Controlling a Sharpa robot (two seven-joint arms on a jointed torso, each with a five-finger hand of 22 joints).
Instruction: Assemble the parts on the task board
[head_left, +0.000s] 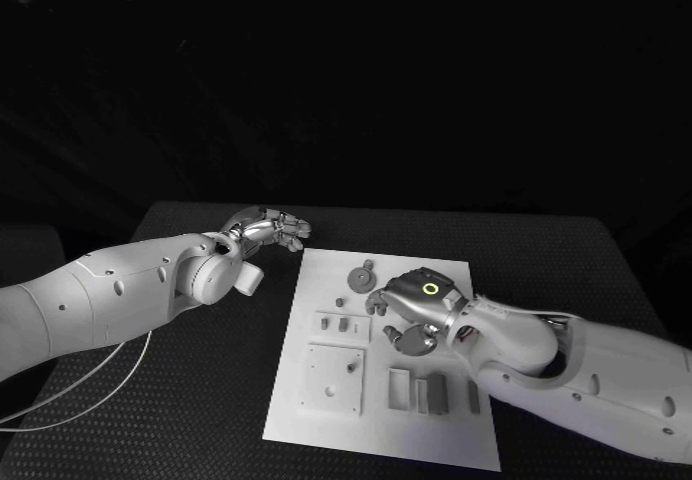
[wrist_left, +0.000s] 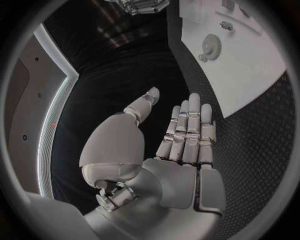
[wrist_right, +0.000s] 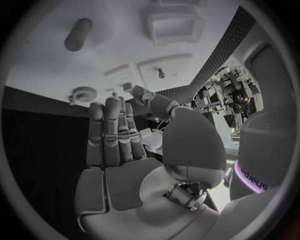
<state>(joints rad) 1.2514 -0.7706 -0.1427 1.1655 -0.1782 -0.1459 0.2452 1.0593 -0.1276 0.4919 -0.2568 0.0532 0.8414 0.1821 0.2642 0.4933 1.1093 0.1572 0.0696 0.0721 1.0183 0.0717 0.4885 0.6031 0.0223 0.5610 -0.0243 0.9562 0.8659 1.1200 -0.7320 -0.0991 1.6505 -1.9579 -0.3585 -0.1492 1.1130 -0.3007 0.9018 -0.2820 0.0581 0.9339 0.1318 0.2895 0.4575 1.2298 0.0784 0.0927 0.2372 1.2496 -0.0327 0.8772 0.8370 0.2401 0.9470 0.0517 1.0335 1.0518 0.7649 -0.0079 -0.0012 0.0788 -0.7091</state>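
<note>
Head view: the right hand (head_left: 414, 305) hovers over the middle of the task board (head_left: 440, 435), fingers partly curled and holding nothing, apparently poised to choose among the parts, with the gear (head_left: 361, 277) just beyond its fingertips. The left hand (head_left: 271, 229), likewise partly curled and empty, waits just off the board's far corner above the black table (head_left: 188, 400), leaving the work area free; the room behind is dark.

Purple lettering, probably "sharpa", on the right arm's wrist cuff (wrist_right: 253, 176), no other readable text
</note>
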